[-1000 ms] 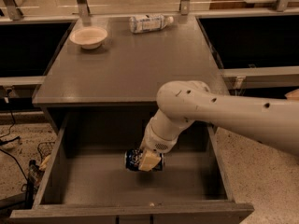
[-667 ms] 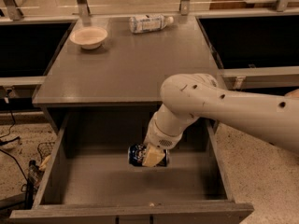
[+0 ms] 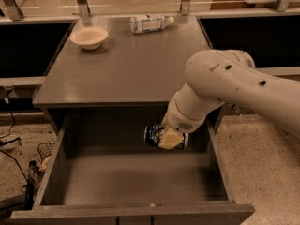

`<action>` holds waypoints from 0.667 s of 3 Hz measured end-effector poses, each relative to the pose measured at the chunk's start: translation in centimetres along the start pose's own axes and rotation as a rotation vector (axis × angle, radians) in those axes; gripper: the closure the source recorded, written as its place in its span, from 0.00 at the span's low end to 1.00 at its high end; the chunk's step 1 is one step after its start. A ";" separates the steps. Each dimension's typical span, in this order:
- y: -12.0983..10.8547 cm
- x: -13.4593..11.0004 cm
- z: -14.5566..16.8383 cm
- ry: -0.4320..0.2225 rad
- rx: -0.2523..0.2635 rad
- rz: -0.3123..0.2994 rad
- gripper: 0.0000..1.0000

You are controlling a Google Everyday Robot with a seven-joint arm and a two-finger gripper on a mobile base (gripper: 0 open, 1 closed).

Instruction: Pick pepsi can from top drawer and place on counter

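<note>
The pepsi can [image 3: 153, 134] is dark blue and lies on its side in my gripper [image 3: 169, 138], held in the air above the floor of the open top drawer [image 3: 140, 179], near the drawer's back. The gripper's pale fingers [image 3: 170, 138] are shut across the can's middle. The white arm reaches in from the right over the drawer's right wall. The grey counter [image 3: 136, 64] lies just behind and above the can.
A pale bowl [image 3: 89, 36] stands at the counter's back left. A clear plastic bottle [image 3: 150, 23] with a white label lies at the back centre. Metal rail posts rise behind the counter. Cables and clutter sit on the floor at the left.
The gripper has lifted the can off the drawer floor and carried it up and to the right. The arm has risen with it.
</note>
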State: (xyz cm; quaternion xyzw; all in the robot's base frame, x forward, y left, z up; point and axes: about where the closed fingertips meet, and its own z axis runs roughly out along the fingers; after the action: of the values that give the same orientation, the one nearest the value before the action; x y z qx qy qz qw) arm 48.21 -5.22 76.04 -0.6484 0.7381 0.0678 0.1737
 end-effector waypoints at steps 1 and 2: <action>-0.5 -0.1 0.3 -0.002 0.006 0.004 1.00; -2.9 -0.6 -2.1 0.003 0.056 0.010 1.00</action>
State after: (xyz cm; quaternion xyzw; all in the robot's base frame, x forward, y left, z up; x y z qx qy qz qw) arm 50.80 -5.81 78.60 -0.6397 0.7432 0.0468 0.1903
